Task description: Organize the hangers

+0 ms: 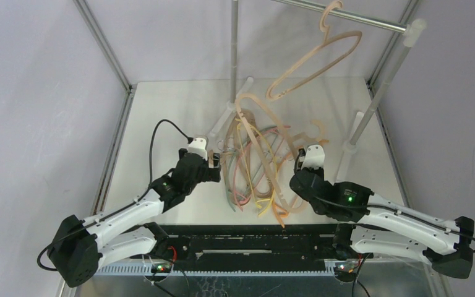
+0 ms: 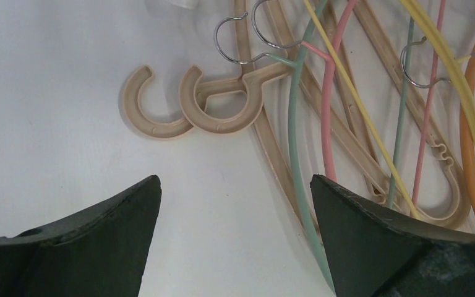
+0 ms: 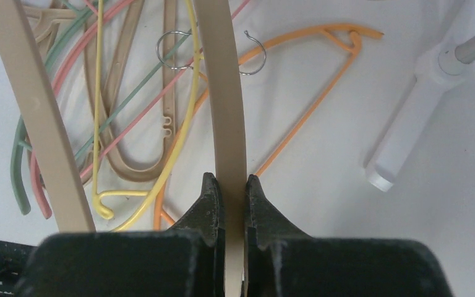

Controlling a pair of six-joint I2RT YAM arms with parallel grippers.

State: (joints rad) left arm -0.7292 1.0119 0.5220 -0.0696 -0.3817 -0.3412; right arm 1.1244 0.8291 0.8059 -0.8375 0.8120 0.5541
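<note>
A pile of hangers (image 1: 253, 170) lies mid-table: thick beige ones with thin pale-green (image 2: 292, 124), pink (image 2: 328, 111), yellow (image 2: 362, 105) and orange (image 2: 467, 130) ones. One beige hanger (image 1: 312, 65) hangs on the rail at the back. My left gripper (image 1: 215, 167) is open and empty, low over bare table at the pile's left edge (image 2: 234, 185), with two beige hooks (image 2: 219, 108) just ahead. My right gripper (image 1: 306, 164) is shut on a thick beige hanger's arm (image 3: 229, 111), holding it above the pile (image 3: 229, 180). Its other arm (image 3: 37, 124) slants at the left.
A silver rail (image 1: 346, 15) with white joints (image 1: 415, 28) crosses the back, on slanted posts with white feet (image 3: 408, 130). A centre post (image 1: 233, 49) stands behind the pile. Frame bars (image 1: 108, 52) run along the table's sides.
</note>
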